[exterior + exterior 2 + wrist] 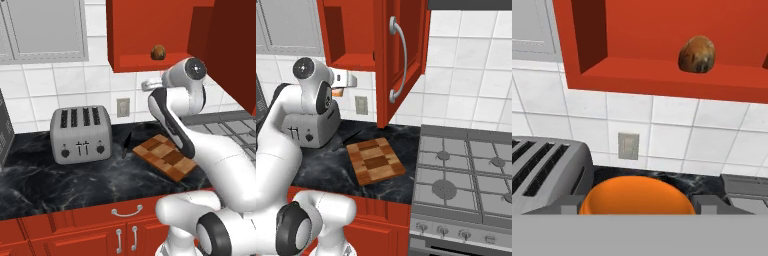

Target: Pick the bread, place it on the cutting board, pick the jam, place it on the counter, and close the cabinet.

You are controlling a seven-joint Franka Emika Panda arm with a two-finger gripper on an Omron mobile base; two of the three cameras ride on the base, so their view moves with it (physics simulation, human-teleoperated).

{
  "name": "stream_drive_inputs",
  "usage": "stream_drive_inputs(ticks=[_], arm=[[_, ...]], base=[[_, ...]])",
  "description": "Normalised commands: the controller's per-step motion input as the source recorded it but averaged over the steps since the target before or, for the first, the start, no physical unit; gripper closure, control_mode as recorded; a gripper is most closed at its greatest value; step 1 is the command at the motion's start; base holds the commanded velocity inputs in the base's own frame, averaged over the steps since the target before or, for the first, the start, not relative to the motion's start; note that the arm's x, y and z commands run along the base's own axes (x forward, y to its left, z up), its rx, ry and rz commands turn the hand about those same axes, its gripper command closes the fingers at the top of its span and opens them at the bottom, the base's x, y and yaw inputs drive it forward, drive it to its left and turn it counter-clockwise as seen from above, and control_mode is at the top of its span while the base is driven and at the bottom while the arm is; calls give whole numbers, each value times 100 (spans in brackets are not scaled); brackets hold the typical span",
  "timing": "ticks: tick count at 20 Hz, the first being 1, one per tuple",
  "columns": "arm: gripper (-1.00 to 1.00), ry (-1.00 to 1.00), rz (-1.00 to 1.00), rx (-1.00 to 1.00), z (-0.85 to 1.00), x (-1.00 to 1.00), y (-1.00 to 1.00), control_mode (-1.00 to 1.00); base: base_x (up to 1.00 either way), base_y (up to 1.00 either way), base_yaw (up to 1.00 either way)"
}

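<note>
Gripper clamped on the bread, raised above the counter between toaster and cutting board. Jam sits at one o'clock on the open cabinet shelf, near its front edge.

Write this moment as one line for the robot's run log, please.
gripper: shut on bread, held above counter | jam: on cabinet shelf | cutting board: bare | cabinet door: open

The jam sits in the cabinet, above the cutting board.
</note>
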Motion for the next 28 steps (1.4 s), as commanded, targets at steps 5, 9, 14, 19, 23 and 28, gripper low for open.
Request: stream_drive_inputs(ticks=[5,9,14,19,23,28], arm=[[100,0,0,0,-27,-17,15,-100],[100,0,0,0,-26,-15,21,-100],[100,3,0,0,-22,-10,20,-100],[100,5,0,0,-18,-10,19,-100],[100,6,0,0,-19,-9,17,-100],[100,5,0,0,-15,-1,19,-100]], base=[[0,0,0],[0,0,0],[0,0,0],[0,0,0],[0,0,0],[0,0,0]])
